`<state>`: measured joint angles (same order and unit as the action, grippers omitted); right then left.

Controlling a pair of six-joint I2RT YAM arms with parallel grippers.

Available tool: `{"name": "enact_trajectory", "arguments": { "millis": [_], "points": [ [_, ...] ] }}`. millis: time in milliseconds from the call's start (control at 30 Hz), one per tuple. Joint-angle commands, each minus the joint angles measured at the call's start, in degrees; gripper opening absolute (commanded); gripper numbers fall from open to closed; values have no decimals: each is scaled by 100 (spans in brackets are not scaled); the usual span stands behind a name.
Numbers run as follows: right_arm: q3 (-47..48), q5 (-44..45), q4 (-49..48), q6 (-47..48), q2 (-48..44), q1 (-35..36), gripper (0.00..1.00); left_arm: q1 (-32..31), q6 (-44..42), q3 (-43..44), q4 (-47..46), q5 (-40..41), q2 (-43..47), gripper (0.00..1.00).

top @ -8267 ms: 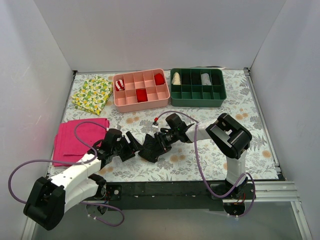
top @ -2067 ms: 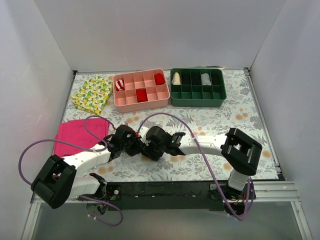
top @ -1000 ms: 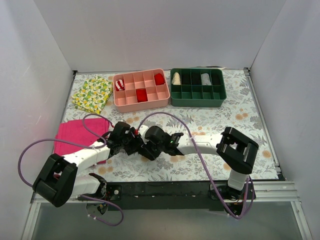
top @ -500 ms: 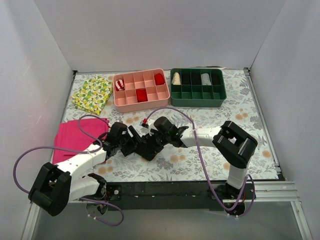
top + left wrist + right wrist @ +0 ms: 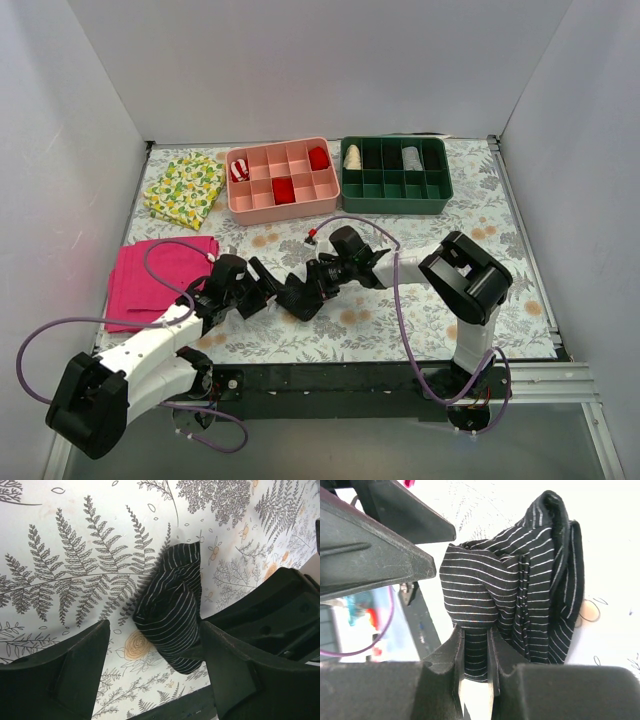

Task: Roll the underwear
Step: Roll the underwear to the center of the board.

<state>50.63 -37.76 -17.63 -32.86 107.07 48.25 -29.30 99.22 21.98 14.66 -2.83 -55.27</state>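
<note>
**Legible text: none**

No word, label, brand mark or number can be read in any of the three views. The print on the desk (image 5: pixel 520 210) is ferns and flowers, and the underwear (image 5: pixel 170 615) has only thin pale stripes.

Black underwear (image 5: pixel 299 300) between left hand (image 5: pixel 262 293), right hand (image 5: pixel 318 284)

I record the underwear (image 5: pixel 170 620) as black with thin white stripes, and both wrist views confirm this. Table cover (image 5: pixel 420 335): white, with a grey fern print and scattered orange blossoms. Pink cloth (image 5: pixel 140 280): plain magenta. Lemon cloth (image 5: pixel 185 188): yellow fruit and green leaves on white. Pink tray (image 5: pixel 285 212): salmon, holding red rolls (image 5: pixel 283 190) and one red-and-white striped roll (image 5: pixel 239 171). Green tray (image 5: pixel 395 207): dark green, holding a cream roll (image 5: pixel 352 157), a black roll (image 5: pixel 373 157) and a pale grey roll (image 5: pixel 411 157).
</note>
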Motion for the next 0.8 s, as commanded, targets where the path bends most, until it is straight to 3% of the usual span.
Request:
{"name": "enact_trajectory", "arguments": {
  "millis": [0, 767],
  "points": [
    [-238, -100, 488, -326, 367, -149, 9, 21, -87, -211, -94, -42, 165, 71],
    [-168, -337, 357, -432, 579, -184, 11, 12, 519, -422, -1852, -692, -1029, 67]
  ]
}}
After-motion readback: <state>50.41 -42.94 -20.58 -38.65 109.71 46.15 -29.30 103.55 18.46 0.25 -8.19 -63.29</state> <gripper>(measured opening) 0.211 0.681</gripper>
